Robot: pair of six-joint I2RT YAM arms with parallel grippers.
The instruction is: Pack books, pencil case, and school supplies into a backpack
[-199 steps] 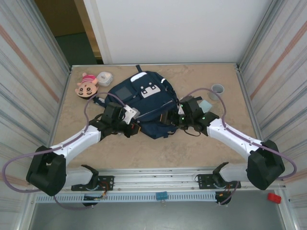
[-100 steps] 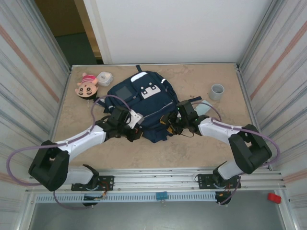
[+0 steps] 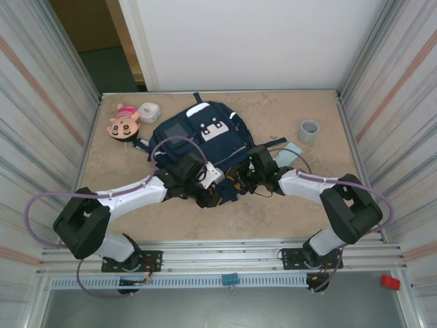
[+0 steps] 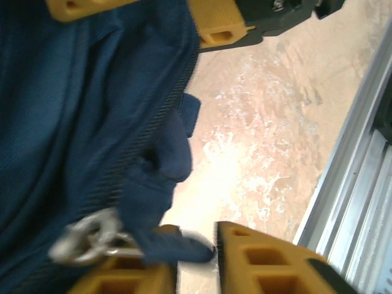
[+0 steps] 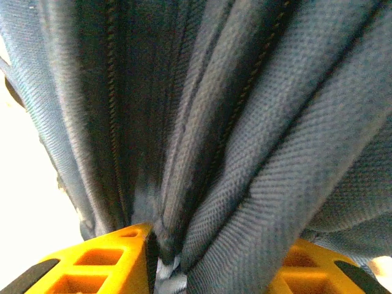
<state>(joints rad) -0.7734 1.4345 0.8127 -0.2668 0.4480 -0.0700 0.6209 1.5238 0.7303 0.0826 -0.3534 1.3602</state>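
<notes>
Left tool (image 4: 196, 262) rightward along woven backpack (image 3: 205, 133)

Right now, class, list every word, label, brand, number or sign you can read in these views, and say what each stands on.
No text can be read in any view.
On the navy backpack, the white patch shows two dark squares, no letters.
Its grey square patch looks blank from above.
The pink doll head and the grey cup are too small to show any writing.

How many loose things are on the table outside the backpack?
4: pink doll head and white box far left, grey cup far right, pale blue pad by the right arm. Others possibly hidden.
</notes>
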